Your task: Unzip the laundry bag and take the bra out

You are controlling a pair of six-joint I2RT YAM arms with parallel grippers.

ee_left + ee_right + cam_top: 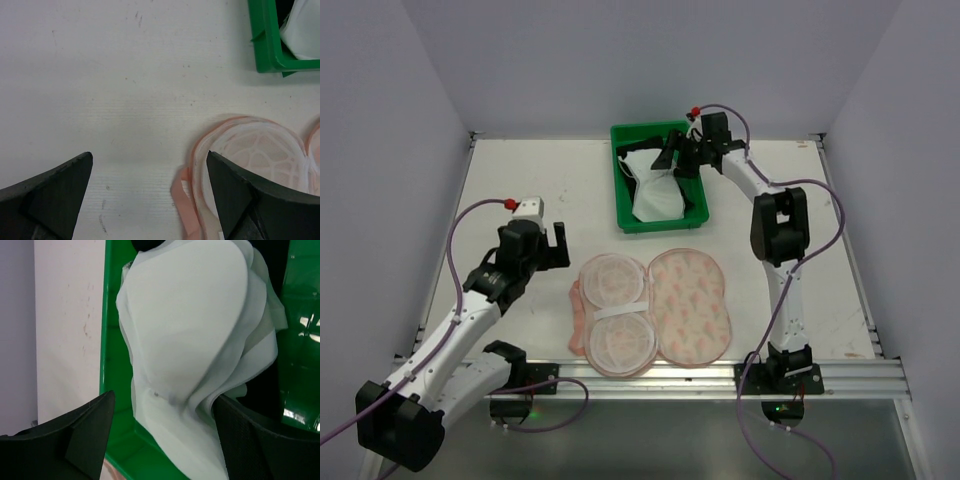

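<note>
Overhead: laundry bag (690,300) unzipped, wrist: bra (190,340) in tray (111,315), left end effector (149,155) spread, right end effector (165,396) spread

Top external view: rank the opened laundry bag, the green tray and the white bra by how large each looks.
1. laundry bag, spread open in two halves: largest.
2. green tray: clearly smaller.
3. white bra, lying inside the tray: smallest.
</note>
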